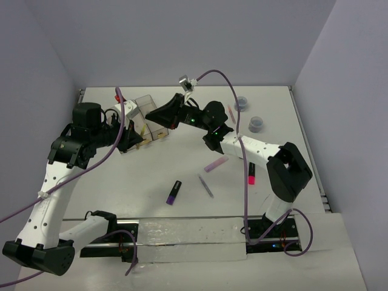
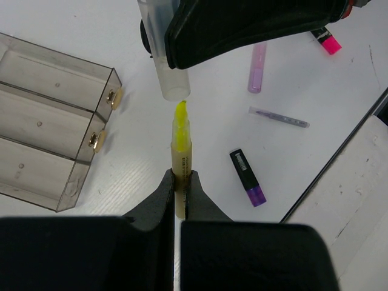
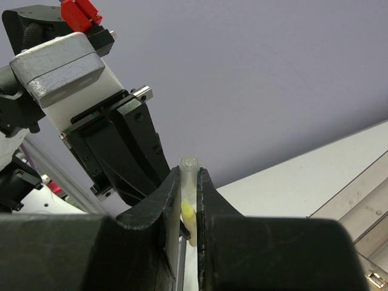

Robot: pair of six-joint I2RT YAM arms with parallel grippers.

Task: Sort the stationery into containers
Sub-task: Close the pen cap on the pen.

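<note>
**benchnoob:** What's going on just off the label end of the bins (image 2: pixel 42 76)? None of the three compartments shows anything in it yet.

**yam_fan:** Looks like a capping step before sorting. The left gripper (image 2: pixel 180 182) has its jaws pinched tight on the barrel of the yellow highlighter (image 2: pixel 180 148), bare tip pointing away from the wrist. The right gripper (image 3: pixel 189 182) has its jaws narrow around the clear cap (image 2: pixel 171 79). The cap's open mouth hangs right at the tip, and I can't tell whether they're touching.

**benchnoob:** Any tips for getting it right?

**yam_fan:** I'd get the axes lined up first. From the left wrist the cap sits a hair to the bin side of the tip and leans a bit. Square it up, then push straight along the barrel with the left arm braced. Go in crooked and the tip smears or the pen slides in the jaws.

**benchnoob:** And the rest?

**yam_fan:** Lying loose, farther from the bins: purple marker (image 2: pixel 248 179), grey stick (image 2: pixel 279 117), lilac marker (image 2: pixel 257 66), pink-red marker (image 2: pixel 327 41).
</note>
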